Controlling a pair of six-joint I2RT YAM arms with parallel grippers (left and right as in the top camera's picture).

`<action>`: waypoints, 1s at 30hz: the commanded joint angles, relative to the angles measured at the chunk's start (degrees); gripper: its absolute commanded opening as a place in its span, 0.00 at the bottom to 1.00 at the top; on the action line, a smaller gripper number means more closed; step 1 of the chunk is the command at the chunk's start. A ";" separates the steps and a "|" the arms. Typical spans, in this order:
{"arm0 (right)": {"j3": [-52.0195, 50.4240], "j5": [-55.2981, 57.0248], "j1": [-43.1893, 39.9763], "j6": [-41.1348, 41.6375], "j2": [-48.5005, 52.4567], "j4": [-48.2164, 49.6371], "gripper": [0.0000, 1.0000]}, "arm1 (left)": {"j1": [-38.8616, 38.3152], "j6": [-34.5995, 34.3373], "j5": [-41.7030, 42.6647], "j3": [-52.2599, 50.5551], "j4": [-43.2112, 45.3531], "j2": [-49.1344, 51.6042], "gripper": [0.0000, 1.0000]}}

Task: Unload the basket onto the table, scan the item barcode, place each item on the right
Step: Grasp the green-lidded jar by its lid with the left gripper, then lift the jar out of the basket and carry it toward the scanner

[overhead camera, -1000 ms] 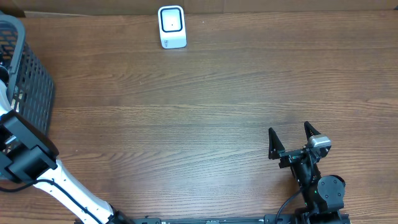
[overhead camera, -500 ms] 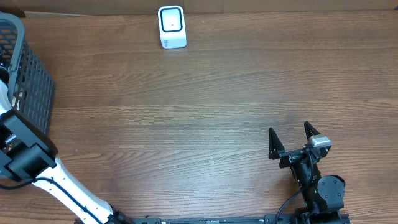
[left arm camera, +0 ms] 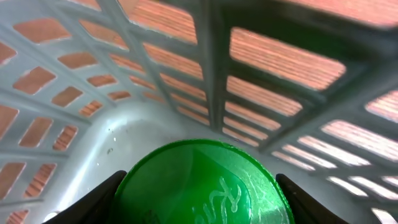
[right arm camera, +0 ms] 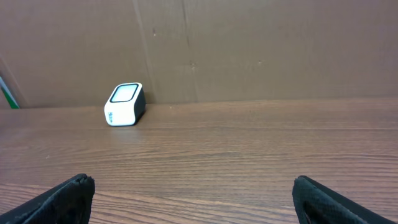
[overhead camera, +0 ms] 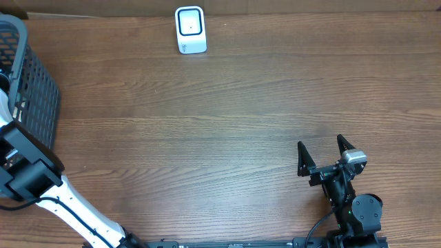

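Note:
The item, a round thing with a green lid (left arm camera: pixel 199 183) bearing pale raised lettering, lies at the bottom of a grey plastic basket (left arm camera: pixel 211 74) in the left wrist view. My left gripper (left arm camera: pixel 198 188) reaches down inside the basket, its two dark fingers pressed against the lid's left and right edges. No barcode shows. The white scanner (overhead camera: pixel 190 29) stands at the table's far edge, also in the right wrist view as the scanner (right arm camera: pixel 124 104). My right gripper (overhead camera: pixel 322 153) rests open near the front right, nothing between its fingers (right arm camera: pixel 74 196).
The dark mesh basket (overhead camera: pixel 34 96) stands at the table's left edge, with the white left arm (overhead camera: pixel 76 207) bent over it. A brown cardboard wall (right arm camera: pixel 249 50) rises behind the scanner. Bare wood table (overhead camera: pixel 227 131) lies between basket, scanner and right arm.

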 commanded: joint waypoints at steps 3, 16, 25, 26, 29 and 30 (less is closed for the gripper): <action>-0.61 -0.33 0.09 0.35 -0.68 0.15 1.00 | -0.68 -4.00 0.39 0.42 -1.09 -8.74 0.46; -0.61 -0.33 0.09 0.35 -0.68 0.15 1.00 | -0.90 -15.61 0.94 0.42 -8.26 -32.76 0.43; -0.61 -0.33 0.09 0.35 -0.68 0.15 1.00 | -4.22 -21.27 13.16 0.42 -14.86 -45.03 0.43; -0.61 -0.33 0.09 0.35 -0.68 0.15 1.00 | -5.44 -21.27 14.71 0.42 -15.98 -45.70 0.43; -0.61 -0.33 0.09 0.33 -0.68 0.15 1.00 | -9.66 -21.24 17.46 0.42 -18.99 -46.31 0.43; -0.61 -0.33 0.09 0.35 -0.68 0.15 1.00 | -11.34 -21.22 18.03 0.42 -20.39 -46.31 0.43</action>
